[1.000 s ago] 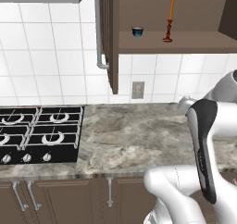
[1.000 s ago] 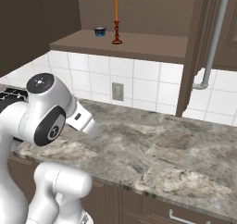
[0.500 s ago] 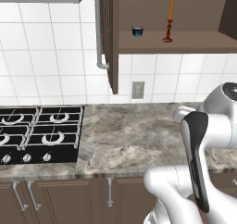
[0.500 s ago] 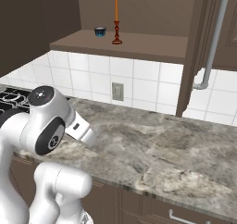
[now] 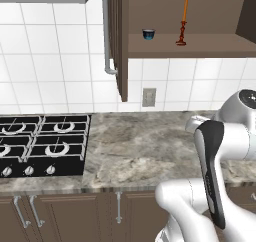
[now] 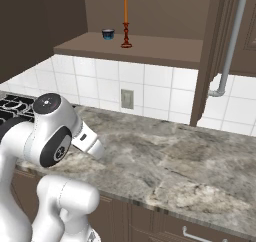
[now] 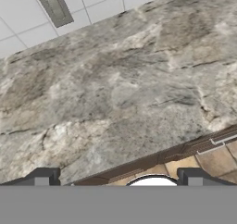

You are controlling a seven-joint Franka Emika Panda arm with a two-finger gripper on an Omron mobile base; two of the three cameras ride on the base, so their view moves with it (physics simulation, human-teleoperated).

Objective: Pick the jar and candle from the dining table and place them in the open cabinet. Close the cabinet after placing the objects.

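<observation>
The candle (image 5: 184,15), a thin orange taper on a dark red base, stands upright on the shelf of the open cabinet (image 5: 200,45); the right base view shows the candle (image 6: 125,22) near the shelf's middle. The cabinet door (image 5: 119,41) is swung out, edge-on, with its long silver handle (image 5: 106,31). My gripper (image 7: 118,179) is open with nothing between its fingertips (image 7: 42,177), low over the front edge of the marble counter (image 7: 115,89). The dining table is out of view.
The small dark blue jar (image 5: 148,34) sits on the shelf left of the candle. A black gas hob (image 5: 40,146) takes up the counter's left end. A wall outlet (image 5: 148,97) sits on the white tiles. My folded arm (image 6: 50,131) stands before the counter.
The arm has folded down a little and its elbow has sunk lower. The candle, the jar and the cabinet door have not moved. The gripper stays open.
</observation>
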